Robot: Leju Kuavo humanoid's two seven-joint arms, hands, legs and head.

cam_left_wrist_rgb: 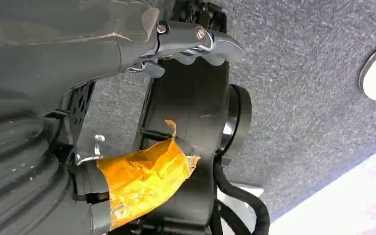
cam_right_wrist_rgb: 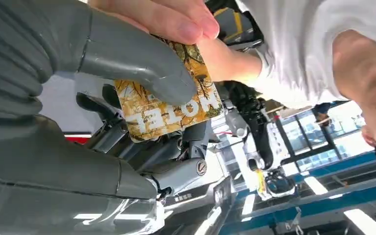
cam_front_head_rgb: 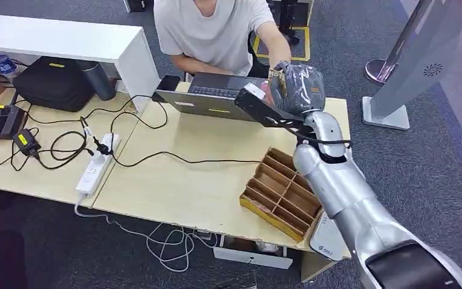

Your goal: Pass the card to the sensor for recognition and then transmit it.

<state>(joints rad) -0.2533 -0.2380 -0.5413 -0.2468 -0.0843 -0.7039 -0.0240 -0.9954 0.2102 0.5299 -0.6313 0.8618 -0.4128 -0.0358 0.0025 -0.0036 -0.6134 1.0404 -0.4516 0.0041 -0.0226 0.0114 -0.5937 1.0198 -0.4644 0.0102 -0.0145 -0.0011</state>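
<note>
- Head view: the right hand is raised over the far edge of the table, just beside the laptop, where a person sits. The person's hand reaches to it. A wooden tray with compartments lies near the table's front right, and a power strip with cables lies to the left.
- Left wrist view: the left hand hangs over grey carpet, its fingers curled in with nothing in them.
- Right wrist view: the right hand pinches the card, thumb pressed on its face; the person's fingers touch the card's edge.
</note>
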